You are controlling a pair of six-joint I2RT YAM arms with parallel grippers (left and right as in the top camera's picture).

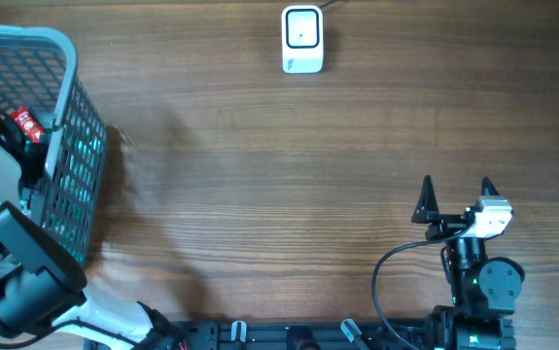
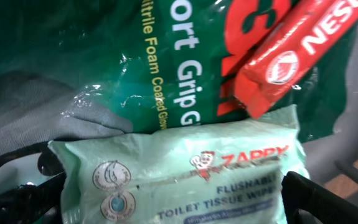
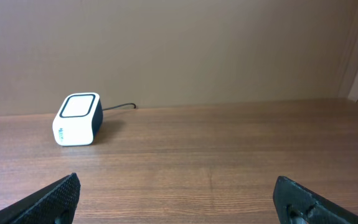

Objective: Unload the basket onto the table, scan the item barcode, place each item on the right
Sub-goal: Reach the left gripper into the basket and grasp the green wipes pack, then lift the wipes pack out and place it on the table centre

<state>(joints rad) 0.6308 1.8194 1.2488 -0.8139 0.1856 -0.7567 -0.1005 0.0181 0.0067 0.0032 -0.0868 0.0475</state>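
Wrist view: my left gripper (image 2: 177, 206), jaws wide open, hangs just above the Zappy toilet-wipes pack (image 2: 166, 158) in the basket (image 1: 73, 165). The pack's long axis runs finger to finger. My open right gripper (image 1: 457, 187) is well apart.

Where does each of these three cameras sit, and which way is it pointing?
Overhead: above the table, looking straight down on basket, barcode scanner, left arm and right gripper.
Left wrist: inside the basket, facing wipes pack, glove pack and red packet; its fingers at the bottom corners.
Right wrist: low over the table, facing the scanner and wall; its fingers below.
Shared: overhead and right wrist both show the scanner.
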